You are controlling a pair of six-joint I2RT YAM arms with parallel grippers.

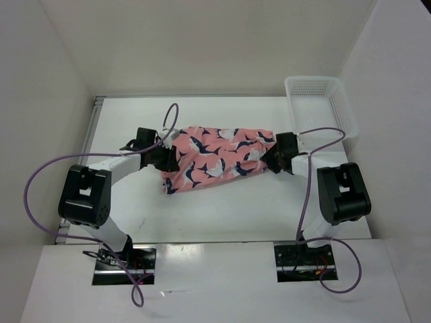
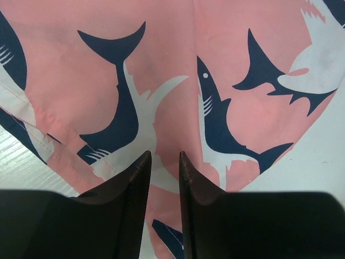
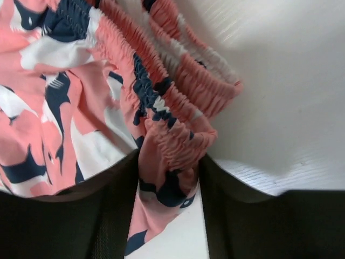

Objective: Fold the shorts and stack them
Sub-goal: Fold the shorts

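The salmon-pink shorts with navy-and-white sharks lie bunched across the middle of the white table. My left gripper sits at their left end. In the left wrist view its fingers stand a narrow gap apart over flat fabric, with nothing pinched between them. My right gripper is at the right end. In the right wrist view the gripper is shut on the gathered elastic waistband, which fills the gap and touches both fingers.
A white mesh basket stands at the back right corner of the table. White walls close in the left, right and far sides. Purple cables loop from both arms over the table.
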